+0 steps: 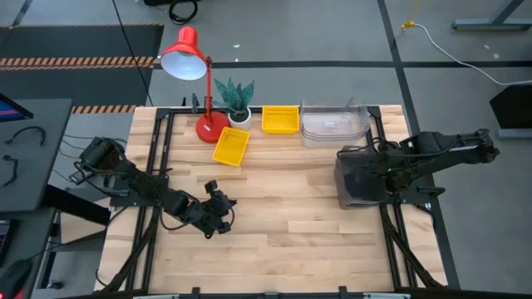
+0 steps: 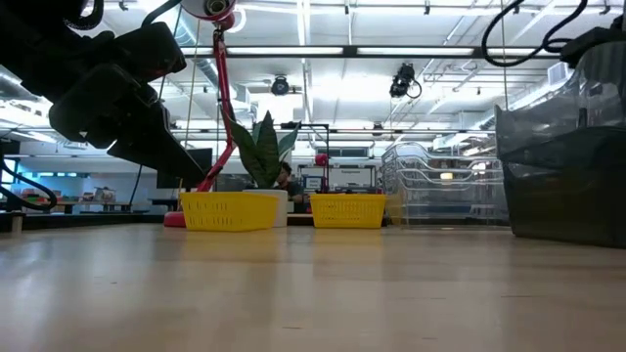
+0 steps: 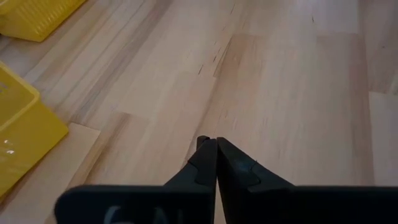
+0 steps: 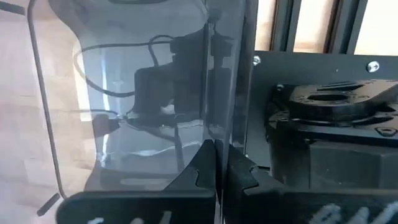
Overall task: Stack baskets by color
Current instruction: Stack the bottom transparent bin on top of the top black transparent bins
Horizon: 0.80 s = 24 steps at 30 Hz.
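1. The right end effector [image 1: 371, 166] is pinched tight on the wall of a dark grey basket [image 1: 359, 181], at the right of the high view; this looks like the step in hand, moving a grey one.
2. The left end effector [image 1: 223, 202] is closed and holds nothing; it hangs over the bare tabletop [image 1: 291, 224] at lower left.
3. Two yellow baskets [image 1: 230, 147] [image 1: 280, 119] sit apart near the top middle; the clear baskets [image 1: 334, 122] are stacked beside them.
4. Next, I think, one yellow basket must go into the other.

2 yellow baskets [image 1: 230, 147], 1 clear stack [image 1: 334, 123], 2 grey baskets [image 1: 359, 179].
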### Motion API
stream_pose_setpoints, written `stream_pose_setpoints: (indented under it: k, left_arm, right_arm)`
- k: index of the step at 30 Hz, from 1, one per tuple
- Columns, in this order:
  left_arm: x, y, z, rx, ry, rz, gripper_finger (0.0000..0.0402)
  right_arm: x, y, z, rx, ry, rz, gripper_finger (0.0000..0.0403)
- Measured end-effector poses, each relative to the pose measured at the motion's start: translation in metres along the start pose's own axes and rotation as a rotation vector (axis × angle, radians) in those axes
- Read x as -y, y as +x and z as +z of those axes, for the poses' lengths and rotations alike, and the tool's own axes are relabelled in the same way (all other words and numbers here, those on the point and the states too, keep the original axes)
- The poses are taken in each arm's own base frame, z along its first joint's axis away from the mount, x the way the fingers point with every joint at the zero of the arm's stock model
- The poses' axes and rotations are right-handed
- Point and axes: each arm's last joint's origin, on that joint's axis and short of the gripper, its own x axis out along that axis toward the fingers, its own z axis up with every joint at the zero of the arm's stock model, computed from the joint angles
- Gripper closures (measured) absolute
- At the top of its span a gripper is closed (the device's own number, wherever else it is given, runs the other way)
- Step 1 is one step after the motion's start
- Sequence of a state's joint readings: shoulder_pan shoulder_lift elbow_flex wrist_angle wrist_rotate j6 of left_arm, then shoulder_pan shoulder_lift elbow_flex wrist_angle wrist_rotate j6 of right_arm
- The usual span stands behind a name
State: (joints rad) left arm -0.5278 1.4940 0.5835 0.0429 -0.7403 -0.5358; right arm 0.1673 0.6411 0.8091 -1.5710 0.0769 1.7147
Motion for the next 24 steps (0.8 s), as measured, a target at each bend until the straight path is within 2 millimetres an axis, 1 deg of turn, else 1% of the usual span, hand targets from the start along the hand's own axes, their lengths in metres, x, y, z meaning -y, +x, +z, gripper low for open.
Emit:
stream_pose_setpoints:
  k: [3, 6, 9, 12, 17, 24]
  left_arm:
    - [0.0, 0.0, 0.0, 0.0, 0.0, 0.0, 0.0391]
    - [0.0, 0.0, 0.0, 0.001, -0.002, -0.001, 0.0385]
    - [0.0, 0.0, 0.001, 0.007, -0.008, -0.004, 0.0382]
    - [0.0, 0.0, 0.001, 0.007, -0.008, -0.004, 0.0387]
    - [0.001, 0.0, 0.001, 0.008, -0.009, -0.005, 0.0393]
    - [0.001, 0.0, 0.001, 0.009, -0.01, -0.005, 0.038]
  right_arm:
    - [0.0, -0.002, 0.0, -0.016, -0.001, 0.005, 0.04]
    - [-0.001, -0.011, 0.001, -0.025, -0.001, 0.04, 0.04]
    - [-0.004, -0.021, 0.003, 0.022, -0.014, 0.082, 0.04]
    - [-0.006, -0.025, 0.003, 0.027, -0.012, 0.09, 0.04]
    - [-0.007, -0.024, 0.002, -0.004, -0.005, 0.078, 0.04]
    - [-0.005, -0.018, 0.005, 0.016, -0.008, 0.056, 0.04]
